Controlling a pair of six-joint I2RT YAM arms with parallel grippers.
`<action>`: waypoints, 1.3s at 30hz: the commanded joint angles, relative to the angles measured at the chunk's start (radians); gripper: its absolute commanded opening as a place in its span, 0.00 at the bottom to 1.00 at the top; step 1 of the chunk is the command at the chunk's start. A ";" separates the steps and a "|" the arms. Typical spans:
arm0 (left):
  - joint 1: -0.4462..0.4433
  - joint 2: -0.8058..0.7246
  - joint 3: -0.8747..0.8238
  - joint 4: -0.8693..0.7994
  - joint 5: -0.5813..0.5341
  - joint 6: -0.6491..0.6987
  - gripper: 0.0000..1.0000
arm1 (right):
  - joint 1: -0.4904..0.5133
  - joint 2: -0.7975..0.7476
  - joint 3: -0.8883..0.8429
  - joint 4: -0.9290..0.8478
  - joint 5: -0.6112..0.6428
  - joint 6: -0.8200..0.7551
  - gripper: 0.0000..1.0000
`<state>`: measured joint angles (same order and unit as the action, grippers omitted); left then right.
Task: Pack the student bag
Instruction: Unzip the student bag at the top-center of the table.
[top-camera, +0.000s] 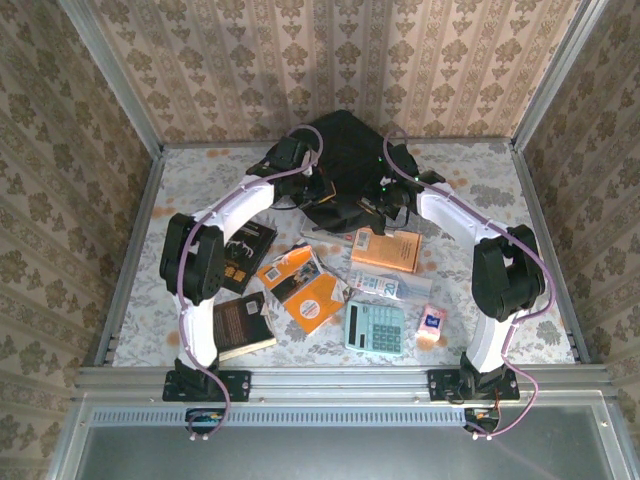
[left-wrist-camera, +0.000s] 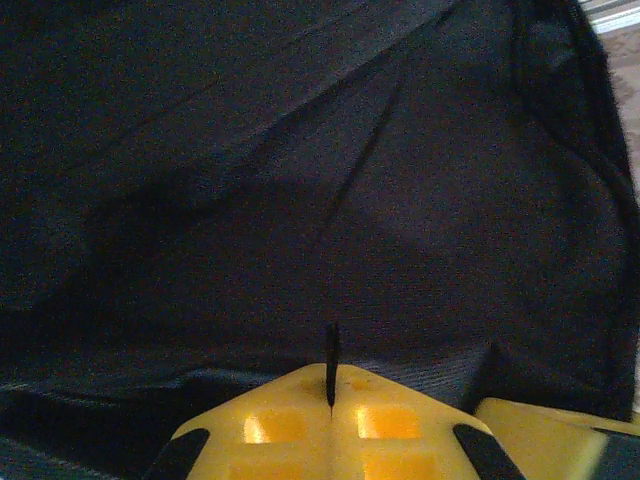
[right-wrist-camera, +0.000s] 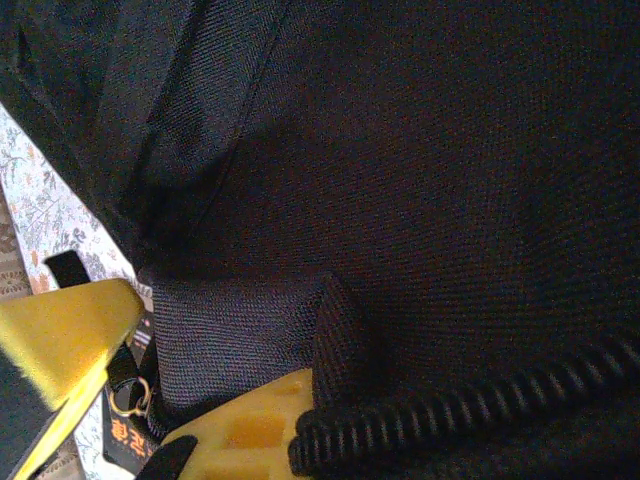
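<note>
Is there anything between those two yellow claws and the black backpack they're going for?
Nothing visible. The left gripper is shut on a fold of the student bag, and the right gripper is clamped on its fabric too. The books and calculator lie nearer the arm bases.

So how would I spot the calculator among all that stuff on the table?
Start at the near edge of the table, about the middle. The calculator lies flat there, right of the orange book and left of a small pinkish packet. It is the only pale teal slab with rows of keys.
</note>
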<state>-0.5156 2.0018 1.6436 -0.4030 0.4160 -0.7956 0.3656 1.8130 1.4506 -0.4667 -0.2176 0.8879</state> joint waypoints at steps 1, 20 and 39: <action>0.025 -0.034 0.013 -0.069 -0.100 0.088 0.00 | 0.007 -0.058 -0.001 0.034 0.004 -0.046 0.00; 0.160 -0.146 -0.134 -0.059 -0.294 0.177 0.00 | -0.039 -0.098 -0.036 0.035 0.066 -0.103 0.00; 0.212 -0.308 -0.123 -0.015 -0.366 0.242 0.00 | -0.032 0.008 0.189 0.142 -0.146 -0.306 0.00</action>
<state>-0.3401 1.7687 1.5288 -0.4187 0.1822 -0.6094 0.3466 1.7889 1.5616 -0.3893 -0.3260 0.5976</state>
